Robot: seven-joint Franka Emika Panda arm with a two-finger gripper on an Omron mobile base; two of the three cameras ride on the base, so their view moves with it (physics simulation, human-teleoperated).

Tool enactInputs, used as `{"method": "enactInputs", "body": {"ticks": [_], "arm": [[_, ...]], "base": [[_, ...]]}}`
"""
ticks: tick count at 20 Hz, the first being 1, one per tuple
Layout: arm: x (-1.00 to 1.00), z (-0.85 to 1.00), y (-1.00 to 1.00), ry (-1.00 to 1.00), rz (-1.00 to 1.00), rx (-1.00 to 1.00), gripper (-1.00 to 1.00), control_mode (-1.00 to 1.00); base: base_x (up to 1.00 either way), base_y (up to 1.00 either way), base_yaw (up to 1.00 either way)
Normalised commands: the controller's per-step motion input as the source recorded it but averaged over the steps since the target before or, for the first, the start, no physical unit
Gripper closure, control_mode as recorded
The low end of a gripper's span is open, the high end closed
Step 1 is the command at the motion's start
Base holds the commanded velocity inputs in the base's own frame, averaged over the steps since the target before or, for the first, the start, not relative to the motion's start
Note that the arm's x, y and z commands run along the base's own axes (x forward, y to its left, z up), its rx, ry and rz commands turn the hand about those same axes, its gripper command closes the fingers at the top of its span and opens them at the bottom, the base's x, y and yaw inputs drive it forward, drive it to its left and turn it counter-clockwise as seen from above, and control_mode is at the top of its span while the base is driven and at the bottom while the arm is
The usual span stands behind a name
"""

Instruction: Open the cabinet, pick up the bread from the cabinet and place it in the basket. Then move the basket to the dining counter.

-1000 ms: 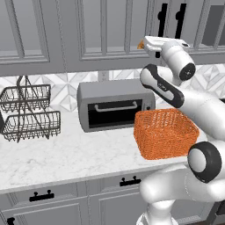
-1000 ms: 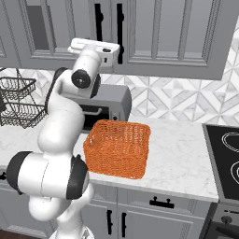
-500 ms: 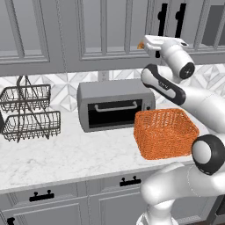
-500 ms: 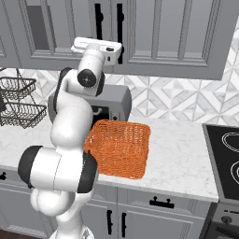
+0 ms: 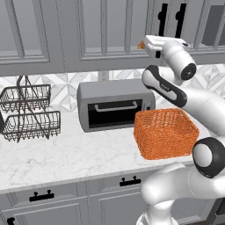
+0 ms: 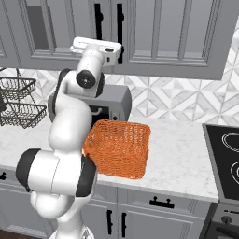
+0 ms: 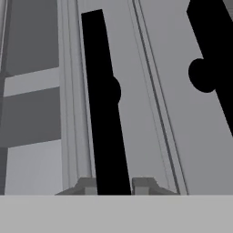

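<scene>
Your gripper (image 7: 114, 185) sits narrowed around a black handle (image 7: 103, 104) on the closed grey cabinet (image 6: 154, 32), above the toaster oven (image 5: 115, 105) and orange basket (image 5: 165, 132).

Cabinet (image 5: 105, 30) doors closed; interior partly visible through the glass; handle (image 7: 104, 113) tops in view.

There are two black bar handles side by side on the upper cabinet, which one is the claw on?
The claw straddles the left handle, a fingertip on each side; the right handle stands apart, off to the side.
</scene>
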Motion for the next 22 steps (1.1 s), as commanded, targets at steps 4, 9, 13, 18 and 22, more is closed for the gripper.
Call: {"method": "enactInputs", "body": {"ticks": [4,9,13,18,22], "arm": [[-0.83,0.00,0.02,0.00,-0.01,0.00,1.00,-1.00],[-1.00,0.10,0.00,0.00,-0.02,0.00,1.00,-1.00],[-1.00,0.09,0.04,0.00,-0.01,0.00,1.00,-1.00],[-1.00,0.07,0.08,0.00,-0.04,0.00,1.00,-1.00],[-1.00,0.04,0.11,0.01,-0.03,0.00,1.00,-1.00]], "base": [[0.00,0.00,0.00],[0.00,0.00,0.00],[0.00,0.00,0.00],[0.00,0.00,0.00],[0.00,0.00,0.00]]}}
